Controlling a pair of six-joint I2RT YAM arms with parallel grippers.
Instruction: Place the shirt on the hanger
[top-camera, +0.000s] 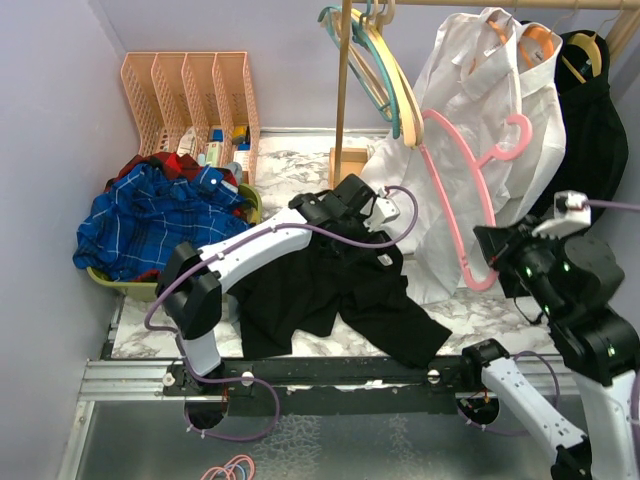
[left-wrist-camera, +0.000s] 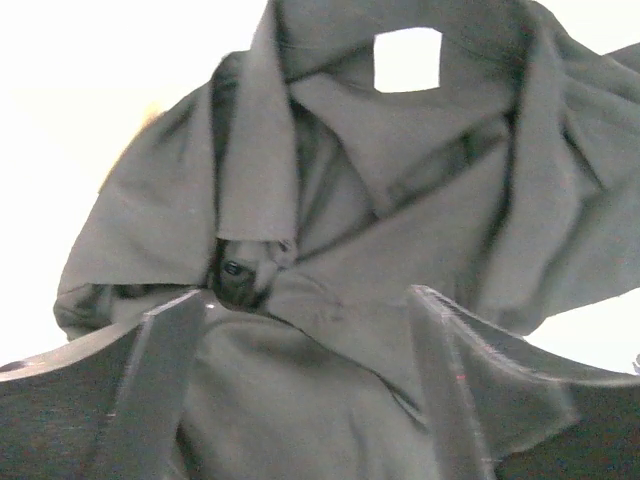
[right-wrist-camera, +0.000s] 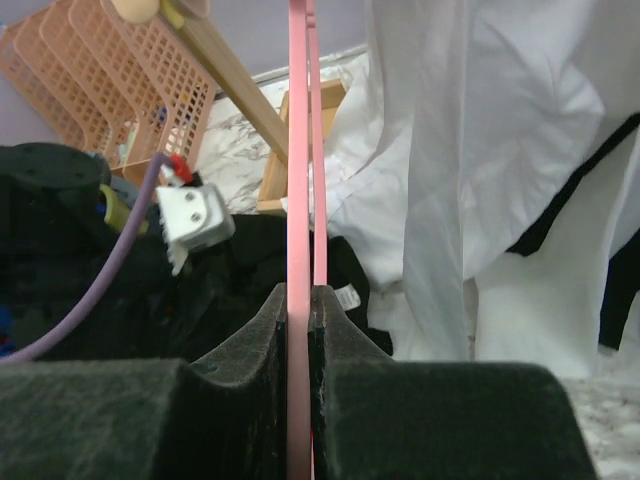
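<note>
The black shirt (top-camera: 340, 290) lies crumpled on the marble table, collar end toward the back. My left gripper (top-camera: 375, 215) hovers over the collar; in the left wrist view it (left-wrist-camera: 305, 295) is open, its fingers (left-wrist-camera: 160, 380) set wide apart with shirt fabric (left-wrist-camera: 330, 400) between and under them, and the white neck label (left-wrist-camera: 407, 58) shows beyond. My right gripper (top-camera: 490, 265) is shut on the lower end of the pink hanger (top-camera: 455, 170), held upright in front of the white shirt. In the right wrist view the hanger bar (right-wrist-camera: 298, 150) is clamped between the pads (right-wrist-camera: 300, 290).
A white dress shirt (top-camera: 480, 110) and a black garment (top-camera: 590, 130) hang at the back right. Cream and teal hangers (top-camera: 375, 60) hang by a wooden post (top-camera: 343, 90). A blue plaid garment (top-camera: 150, 215) fills a green basket (top-camera: 120, 285). An orange rack (top-camera: 195, 95) stands behind it.
</note>
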